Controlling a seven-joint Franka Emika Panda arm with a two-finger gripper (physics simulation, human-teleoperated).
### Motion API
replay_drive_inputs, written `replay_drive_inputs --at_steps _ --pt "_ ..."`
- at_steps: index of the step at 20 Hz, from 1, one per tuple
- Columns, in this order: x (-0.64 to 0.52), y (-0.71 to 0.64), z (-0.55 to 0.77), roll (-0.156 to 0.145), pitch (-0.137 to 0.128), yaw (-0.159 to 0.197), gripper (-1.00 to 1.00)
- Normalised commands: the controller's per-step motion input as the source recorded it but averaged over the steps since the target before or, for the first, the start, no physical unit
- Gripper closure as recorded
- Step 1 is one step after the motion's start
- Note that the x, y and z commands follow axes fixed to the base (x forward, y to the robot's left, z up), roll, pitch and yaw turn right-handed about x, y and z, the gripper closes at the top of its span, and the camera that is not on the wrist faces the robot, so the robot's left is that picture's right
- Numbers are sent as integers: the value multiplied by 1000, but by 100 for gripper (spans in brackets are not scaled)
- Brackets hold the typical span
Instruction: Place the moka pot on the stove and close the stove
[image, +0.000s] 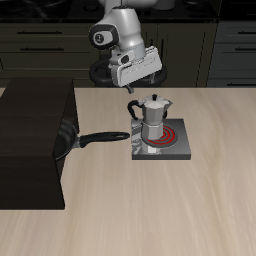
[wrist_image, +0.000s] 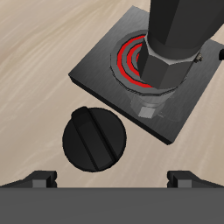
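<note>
1. Large black box (image: 30, 145) sits at one side edge of the table (image: 200, 220). It plays no part in your job.
2. Frying pan (image: 66, 138) sits partly inside that box, with its long handle (image: 100, 138) reaching toward the stove. Leave it be.
3. Stove (image: 160, 146) sits near mid-table, somewhat toward the back edge. The moka pot (image: 153, 118) stands upright on it, on the coil (image: 172, 133). In the wrist view the pot's base (wrist_image: 179, 39) covers part of the red spiral (wrist_image: 129, 59), a bit off the coil's centre as far as I can tell. Judgement: the placing step looks done.
4. The coil glows red in both views, so the stove reads as on. What's left for you, I'd judge, is the shut-off.
5. Stove knob (wrist_image: 94, 138), the black disc with a raised ridge, shows in the wrist view beside the grey plate and clear of the pot. I can't make it out in the exterior view.
6. Gripper (image: 134, 82) hangs above the pot, toward the table's back edge, apart from it. Fingers (wrist_image: 39, 179) show at the frame margin spread wide, with nothing between them and touching nothing.
7. Your next move likely calls for dropping onto the knob without nudging the pot's handle.
</note>
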Motion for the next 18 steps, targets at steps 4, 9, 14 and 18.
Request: replay_drive_inputs --at_steps 4,9,14,18 --pt "-3 -69 -144 -42 7 -19 -100" --pt "-238 169 -330 21 37 39 -100" --pt "83 147 -128 16 20 37 -100" --pt "144 4 -90 -12 16 28 -100"
